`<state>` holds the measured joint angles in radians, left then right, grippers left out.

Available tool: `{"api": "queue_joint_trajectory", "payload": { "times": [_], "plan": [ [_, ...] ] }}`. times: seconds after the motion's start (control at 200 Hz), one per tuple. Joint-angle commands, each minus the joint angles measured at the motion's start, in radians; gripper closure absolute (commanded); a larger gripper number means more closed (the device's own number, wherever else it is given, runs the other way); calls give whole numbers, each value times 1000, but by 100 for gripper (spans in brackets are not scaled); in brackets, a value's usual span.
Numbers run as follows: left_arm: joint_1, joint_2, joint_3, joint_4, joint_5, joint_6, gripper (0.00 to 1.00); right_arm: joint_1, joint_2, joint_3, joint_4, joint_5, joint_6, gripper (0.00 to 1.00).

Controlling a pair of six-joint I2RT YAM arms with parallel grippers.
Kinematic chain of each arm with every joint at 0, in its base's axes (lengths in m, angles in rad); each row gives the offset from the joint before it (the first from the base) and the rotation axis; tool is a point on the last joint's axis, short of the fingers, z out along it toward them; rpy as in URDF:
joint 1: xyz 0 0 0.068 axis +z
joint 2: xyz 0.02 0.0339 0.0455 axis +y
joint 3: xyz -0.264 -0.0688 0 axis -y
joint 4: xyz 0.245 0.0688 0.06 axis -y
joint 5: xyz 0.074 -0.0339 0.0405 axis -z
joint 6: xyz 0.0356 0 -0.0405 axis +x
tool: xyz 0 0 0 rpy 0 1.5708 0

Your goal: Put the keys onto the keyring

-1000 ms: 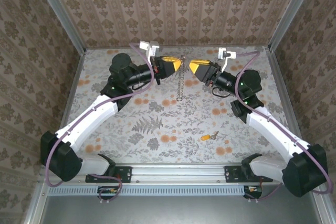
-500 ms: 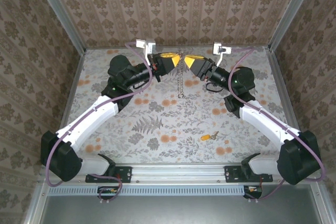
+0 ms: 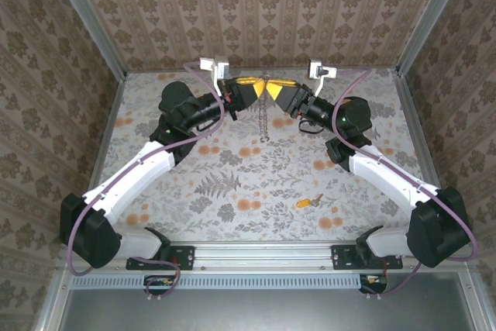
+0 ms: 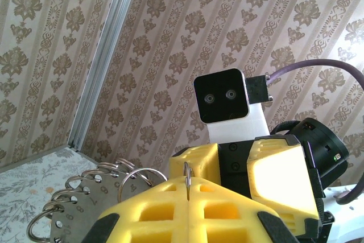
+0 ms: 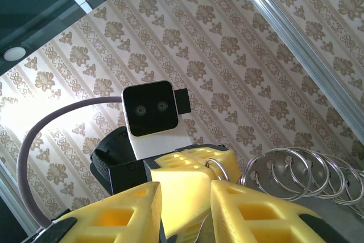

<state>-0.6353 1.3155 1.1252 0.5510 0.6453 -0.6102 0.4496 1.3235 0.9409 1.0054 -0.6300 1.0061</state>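
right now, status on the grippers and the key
Left gripper shut on the keyring, ring plate hanging. Right gripper open, right beside it. Key on the table, untouched. Nothing seen in the way.

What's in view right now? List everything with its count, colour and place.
keyring: one, grey plate with several silver rings, far middle of the table, top end at the hands
key: one, orange head, near right of the table
table: one, grey floral print
walls: three, beige patterned, around the table
left arm, right arm: two, white and black
left hand: yellow, shut on keyring
right hand: yellow, open, facing it
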Motion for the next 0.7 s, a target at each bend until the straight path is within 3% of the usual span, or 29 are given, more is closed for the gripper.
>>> {"api": "queue_joint_trajectory", "payload": {
  "times": [0.0, 0.25, 0.695],
  "plan": [
    [-9, -4, -4, 69, 5, -16, 100, -6, -27, -2, 10, 37, -21, 69],
    [-8, -7, -4, 69, 4, -16, 100, -50, -80, -39, -25, 61, -38, 69],
    [-9, -3, -4, 69, 15, -16, 100, -31, -2, 28, 38, 2, 5, 68]
  ]
}}
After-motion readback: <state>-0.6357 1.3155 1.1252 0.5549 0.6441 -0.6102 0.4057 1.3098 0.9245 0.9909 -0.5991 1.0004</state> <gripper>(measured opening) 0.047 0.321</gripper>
